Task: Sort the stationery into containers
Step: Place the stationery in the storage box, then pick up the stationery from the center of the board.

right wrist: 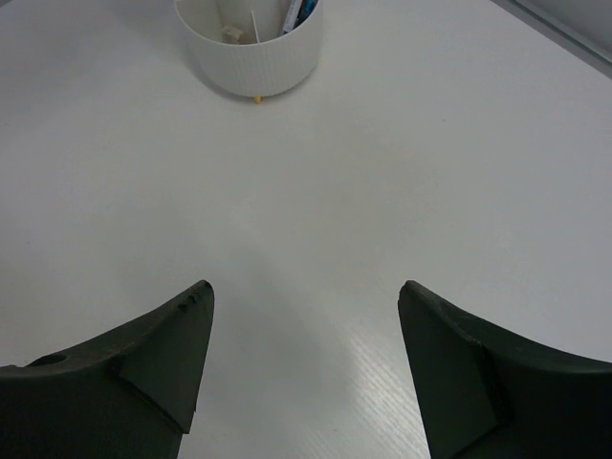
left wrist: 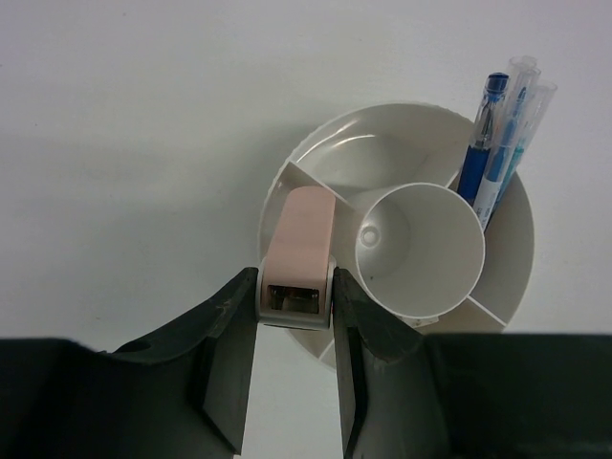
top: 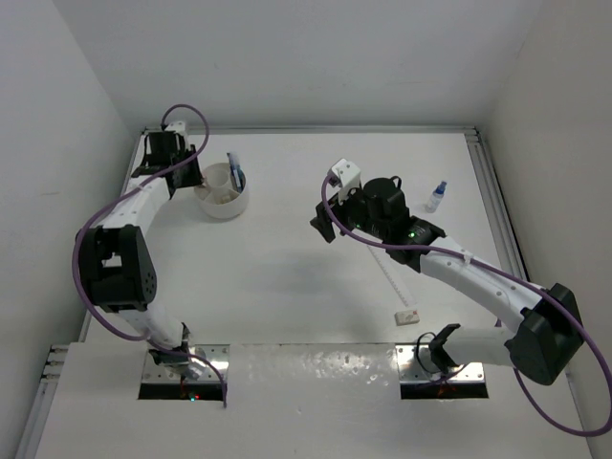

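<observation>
Pinches smooth, rounded pink stapler (left wrist: 301,239) in left gripper (left wrist: 295,298) over round, partitioned white tub (left wrist: 517,258). Holds right gripper (right wrist: 304,306) wide, empty, apart from tub.

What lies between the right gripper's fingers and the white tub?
Nothing: bare table from the right gripper to the tub, in the right wrist view.

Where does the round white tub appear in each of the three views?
Top external: the white tub sits upper left.
Left wrist: tub centre right, large.
Right wrist: tub at top edge, left of centre.
Shared landmark: the blue pens standing in it.
</observation>
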Action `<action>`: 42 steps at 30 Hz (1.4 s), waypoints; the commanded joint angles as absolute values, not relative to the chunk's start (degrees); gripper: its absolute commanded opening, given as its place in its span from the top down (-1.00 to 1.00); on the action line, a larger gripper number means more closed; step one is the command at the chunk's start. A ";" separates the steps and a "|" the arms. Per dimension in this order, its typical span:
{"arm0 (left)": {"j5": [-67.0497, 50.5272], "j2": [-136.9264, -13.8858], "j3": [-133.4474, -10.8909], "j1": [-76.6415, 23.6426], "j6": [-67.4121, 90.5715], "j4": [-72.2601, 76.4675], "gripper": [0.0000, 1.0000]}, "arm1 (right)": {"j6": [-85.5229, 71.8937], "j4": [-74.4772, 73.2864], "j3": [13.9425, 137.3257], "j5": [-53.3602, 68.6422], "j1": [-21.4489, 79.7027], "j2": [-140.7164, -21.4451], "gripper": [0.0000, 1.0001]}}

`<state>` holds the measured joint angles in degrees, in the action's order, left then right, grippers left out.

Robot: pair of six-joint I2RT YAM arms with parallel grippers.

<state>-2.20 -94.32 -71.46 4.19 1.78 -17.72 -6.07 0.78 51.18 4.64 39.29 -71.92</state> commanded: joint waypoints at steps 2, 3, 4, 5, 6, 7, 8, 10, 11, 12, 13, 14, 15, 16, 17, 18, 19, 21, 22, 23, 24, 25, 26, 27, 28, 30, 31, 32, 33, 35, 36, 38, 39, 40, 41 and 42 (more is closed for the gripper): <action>-0.27 -95.10 -70.75 3.25 3.07 -14.76 1.00 | -5.54 0.97 51.50 3.87 39.02 -70.31 -0.52; -0.26 -95.18 -70.66 3.25 2.99 -14.68 0.98 | -5.45 0.97 51.50 3.78 39.02 -70.05 -0.52; -0.26 -95.36 -70.66 3.25 2.90 -14.76 0.96 | -5.36 0.88 51.42 3.61 38.94 -69.87 -0.52; -0.26 -95.19 -70.58 3.25 2.99 -14.77 0.95 | -5.36 0.88 51.33 3.52 38.94 -69.70 -0.52; -0.26 -95.27 -70.58 3.08 2.90 -14.77 0.94 | -5.36 0.79 51.33 3.43 39.02 -69.61 -0.52; -0.26 -95.36 -70.58 2.99 2.90 -14.77 0.93 | -5.19 0.79 51.24 3.25 38.94 -69.52 -0.52; -0.26 -95.36 -70.49 2.90 2.90 -14.77 0.88 | -5.19 0.70 51.24 3.08 38.94 -69.52 -0.52; -0.26 -95.45 -70.40 2.81 2.99 -14.94 0.71 | -5.19 0.62 51.24 2.99 38.94 -69.26 -0.53; -0.26 -95.54 -70.49 2.90 3.08 -15.12 0.49 | -5.10 0.62 51.33 2.90 39.02 -69.34 -0.53; -0.26 -95.54 -70.31 2.81 3.25 -15.20 0.42 | -5.18 0.53 51.33 2.90 38.94 -69.35 -0.53; -0.35 -95.62 -70.14 2.81 3.43 -15.12 0.37 | -5.19 0.44 51.33 2.90 38.94 -69.35 -0.53; 1.30 -95.80 -70.14 2.81 3.34 -15.12 0.31 | -5.01 0.27 51.33 2.90 38.94 -69.26 -0.53; 1.49 -95.89 -70.05 2.90 3.34 -15.20 0.26 | -5.01 0.18 51.24 2.81 38.94 -69.34 -0.53; 1.49 -95.89 -70.22 2.81 3.51 -15.12 0.23 | -4.92 0.18 51.33 2.73 38.94 -69.08 -0.53; 1.58 -95.89 -70.40 2.81 3.78 -15.12 0.17 | -4.83 0.18 51.42 2.64 39.02 -69.08 -0.53; 1.58 -95.98 -70.49 2.81 3.69 -15.20 0.15 | -4.83 0.18 51.42 2.46 38.94 -68.91 -0.53; 1.50 -95.98 -70.92 2.81 3.78 -15.21 0.13 | -4.75 0.18 51.33 2.37 38.94 -68.73 -0.53; 1.49 -95.80 -71.37 2.81 3.69 -15.29 0.08 | -4.83 0.18 51.42 2.11 38.85 -68.47 -0.53; 1.49 -95.89 -71.72 2.81 3.60 -15.38 0.05 | -4.92 0.18 51.59 2.20 38.76 -68.29 -0.54; 1.58 -95.89 -71.98 2.81 3.52 -15.55 0.05 | -5.01 0.18 51.59 2.02 38.76 -68.20 -0.54; 1.58 -95.89 -72.68 2.81 3.86 -15.82 0.05 | -5.62 -1.30 51.85 1.59 38.67 -68.12 -0.54; 1.58 -95.89 -73.12 2.81 3.95 -16.60 0.05 | -6.23 -1.84 52.29 1.32 38.50 -67.85 -0.54; 1.06 -95.63 -74.26 2.81 4.48 -16.87 0.05 | -7.55 -3.32 52.64 0.45 38.06 -67.76 -0.54; 0.79 -95.54 -74.96 2.81 4.74 -17.31 0.05 | -8.52 -4.21 52.91 0.09 37.80 -67.42 -0.55; 0.62 -95.19 -75.58 2.81 5.01 -18.27 0.05 | -9.74 -5.52 53.69 0.09 37.36 -66.89 -0.56; 0.35 -94.66 -78.12 2.81 5.97 -19.59 0.03 | -13.42 -9.83 54.23 -1.13 35.61 -65.92 -0.57; 0.35 -93.96 -78.92 2.90 6.24 -21.08 0.02 | -14.67 -11.41 54.40 -2.71 34.90 -65.48 -0.58; -2.43 -93.52 -79.88 2.55 6.07 -21.62 0.03 | -17.29 -14.30 54.40 -3.59 33.24 -64.09 -0.58; -2.72 -92.30 -81.20 1.94 5.02 -22.32 0.03 | -18.62 -15.63 54.23 -6.74 32.35 -63.46 -0.59; -4.91 -90.36 -81.65 -1.21 2.56 -21.71 0.07 | -24.48 -21.05 54.32 -11.75 29.55 -61.45 -0.63; -5.97 -89.31 -80.69 -2.62 -1.80 -19.79 0.12 | -26.44 -23.27 55.01 -14.47 28.31 -60.91 -0.67; -9.29 -84.83 -78.76 -7.80 -6.04 -17.59 0.18 | -31.78 -31.24 56.07 -19.67 23.06 -59.95 -0.67; -10.97 -83.42 -76.23 -10.08 -10.76 -15.58 0.21 | -33.47 -33.64 56.77 -20.56 21.11 -59.68 -0.67; -12.81 -80.45 -74.90 -14.81 -13.25 -14.95 0.21 | -34.97 -35.75 56.95 -21.35 19.27 -59.24 -0.70; -15.44 -79.20 -73.32 -17.38 -15.36 -14.51 0.22 | -35.85 -37.95 56.69 -21.18 17.33 -58.80 -0.71; -16.43 -78.41 -70.95 -20.27 -18.25 -14.50 0.15 | -36.99 -38.66 56.43 -20.57 13.31 -57.23 -0.72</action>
